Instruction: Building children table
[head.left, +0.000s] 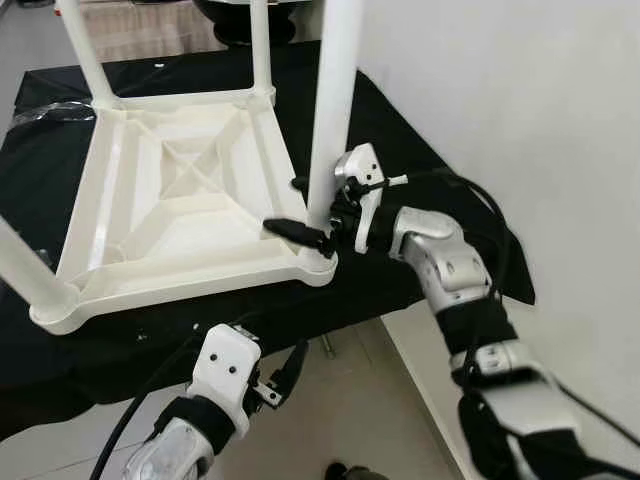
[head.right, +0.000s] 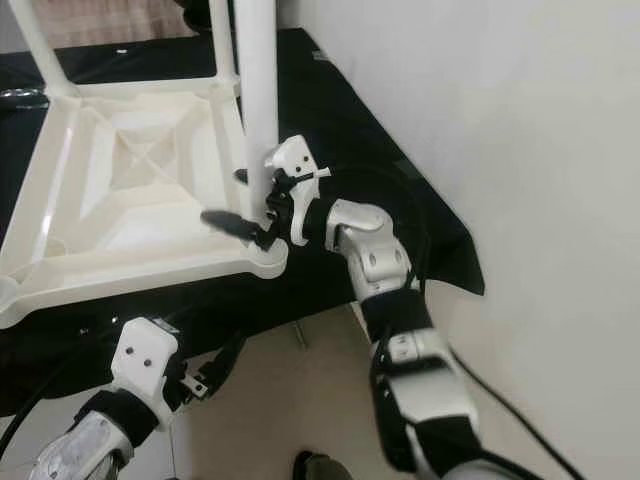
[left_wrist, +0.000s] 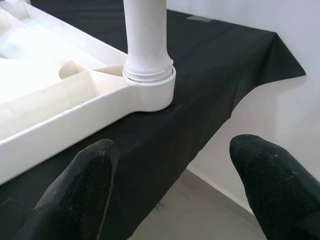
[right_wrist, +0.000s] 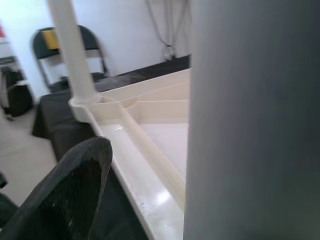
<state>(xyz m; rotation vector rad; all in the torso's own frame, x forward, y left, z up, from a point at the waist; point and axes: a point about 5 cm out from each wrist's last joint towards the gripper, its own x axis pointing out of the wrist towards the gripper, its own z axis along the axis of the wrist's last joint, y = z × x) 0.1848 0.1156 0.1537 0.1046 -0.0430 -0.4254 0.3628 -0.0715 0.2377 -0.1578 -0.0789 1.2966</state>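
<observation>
Tabletop (head.left: 190, 190) lies upside down on black-draped desk (head.left: 400, 130), legs up. Near-corner leg (head.left: 332, 110) stands in its socket, right gripper (head.left: 318, 215) jaws around its base, open, not yet gripping. Risk: sideways push could cock leg or slide tabletop off edge. Left gripper (head.left: 282, 372) is held at desk edge, jaws open.

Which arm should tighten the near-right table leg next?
Right, probably. The right gripper already straddles the leg just above its corner socket; the left gripper is held open at the table edge, off the tabletop.
</observation>
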